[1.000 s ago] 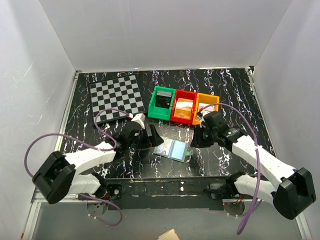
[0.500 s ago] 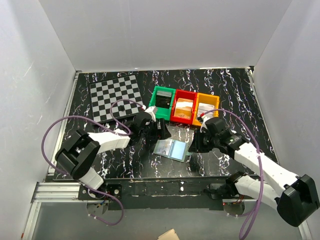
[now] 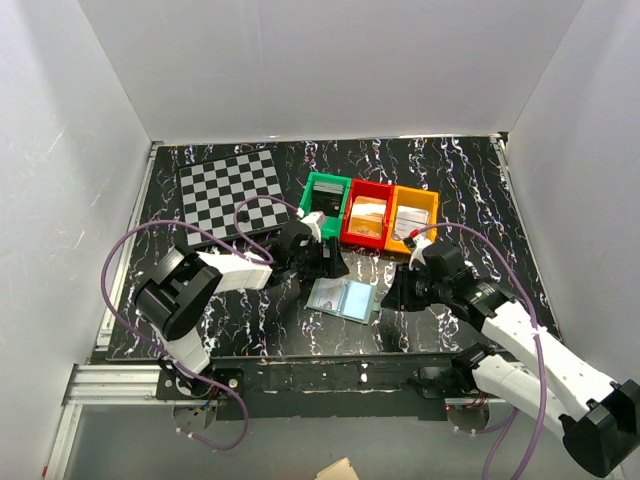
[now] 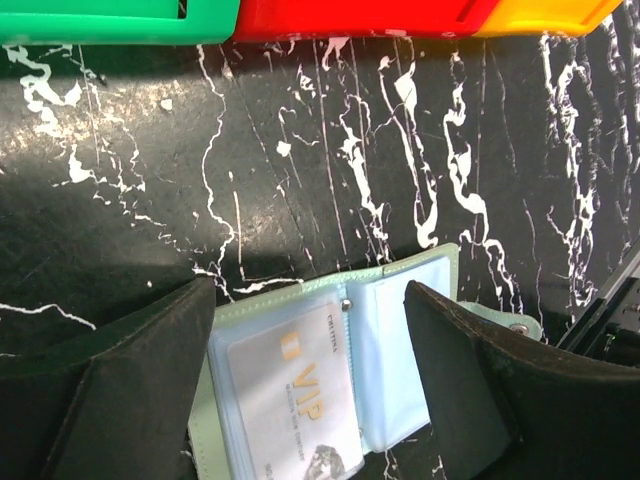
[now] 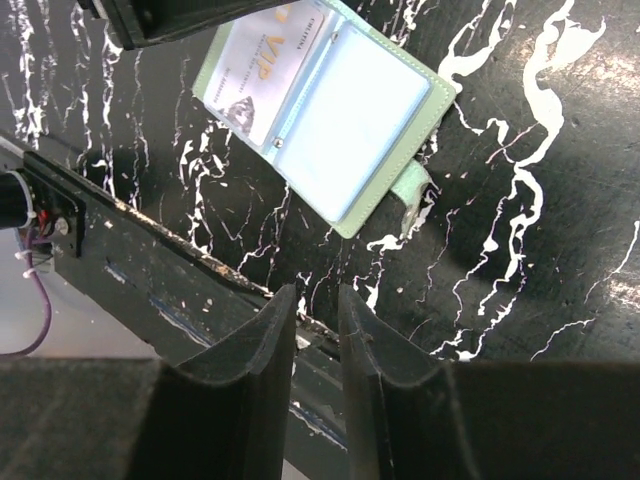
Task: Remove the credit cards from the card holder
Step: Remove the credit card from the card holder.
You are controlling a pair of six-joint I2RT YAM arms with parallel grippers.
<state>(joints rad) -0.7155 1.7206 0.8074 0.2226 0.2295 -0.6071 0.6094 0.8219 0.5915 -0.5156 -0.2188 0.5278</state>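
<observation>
The card holder (image 3: 342, 298) lies open and flat on the black marbled table, its light blue pockets facing up. It also shows in the left wrist view (image 4: 400, 340) and the right wrist view (image 5: 345, 130). A credit card (image 4: 295, 390) marked VIP sits in a clear pocket of one half, and shows in the right wrist view too (image 5: 255, 65). My left gripper (image 3: 327, 265) is open just over the holder's far edge, its fingers on either side of the holder (image 4: 310, 300). My right gripper (image 3: 392, 296) is shut and empty, well above the table beside the snap tab (image 5: 317, 295).
A green bin (image 3: 322, 205), a red bin (image 3: 367, 215) and an orange bin (image 3: 413, 215) stand in a row just behind the holder. A checkerboard (image 3: 232, 195) lies at the back left. The table's front edge (image 5: 150, 260) is close to the right gripper.
My left gripper has moved right and come in over the holder's far edge. My right gripper has shifted slightly toward the front. The holder has not moved.
</observation>
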